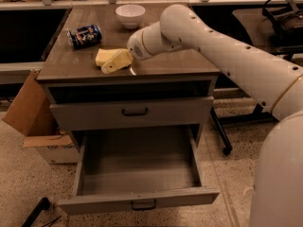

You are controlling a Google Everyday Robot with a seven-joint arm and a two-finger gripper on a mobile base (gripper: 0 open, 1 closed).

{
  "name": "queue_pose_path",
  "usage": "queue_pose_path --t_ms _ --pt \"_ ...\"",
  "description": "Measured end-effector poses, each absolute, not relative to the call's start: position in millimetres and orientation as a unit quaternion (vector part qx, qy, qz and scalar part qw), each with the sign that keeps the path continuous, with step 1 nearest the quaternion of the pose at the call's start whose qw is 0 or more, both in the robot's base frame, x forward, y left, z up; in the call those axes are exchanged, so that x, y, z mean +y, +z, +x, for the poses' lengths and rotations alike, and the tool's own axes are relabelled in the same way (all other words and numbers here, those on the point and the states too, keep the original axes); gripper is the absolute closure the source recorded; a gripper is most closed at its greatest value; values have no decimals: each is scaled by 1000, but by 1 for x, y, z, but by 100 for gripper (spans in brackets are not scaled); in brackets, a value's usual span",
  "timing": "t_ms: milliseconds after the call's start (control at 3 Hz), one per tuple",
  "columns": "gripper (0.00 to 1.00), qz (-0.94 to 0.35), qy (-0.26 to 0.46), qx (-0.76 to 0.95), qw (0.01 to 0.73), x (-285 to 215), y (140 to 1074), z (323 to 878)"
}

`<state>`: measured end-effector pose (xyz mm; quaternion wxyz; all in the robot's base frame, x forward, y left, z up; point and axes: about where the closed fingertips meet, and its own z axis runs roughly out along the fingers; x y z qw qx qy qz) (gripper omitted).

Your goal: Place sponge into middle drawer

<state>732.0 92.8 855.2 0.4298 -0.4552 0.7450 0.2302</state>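
Note:
The pale yellow sponge [101,56] lies on the wooden cabinet top [165,63], left of centre near the front edge. My cream gripper [116,61] reaches in from the right on the white arm and sits right at the sponge's right side, overlapping it low over the top. The middle drawer [138,170] is pulled wide open below, its grey inside bare, with its small dark handle on the front. The upper drawer front [132,112] above it is closed.
A blue drink can [84,36] lies on its side behind the sponge. A white bowl [130,14] stands at the back of the top. A cardboard box [33,112] stands on the floor at left. A dark chair [284,22] is at right.

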Motion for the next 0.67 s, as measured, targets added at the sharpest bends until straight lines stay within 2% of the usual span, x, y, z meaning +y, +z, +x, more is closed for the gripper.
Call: queue_pose_path --t_ms 667 --pt "0 -461 230 748 418 103 844 747"
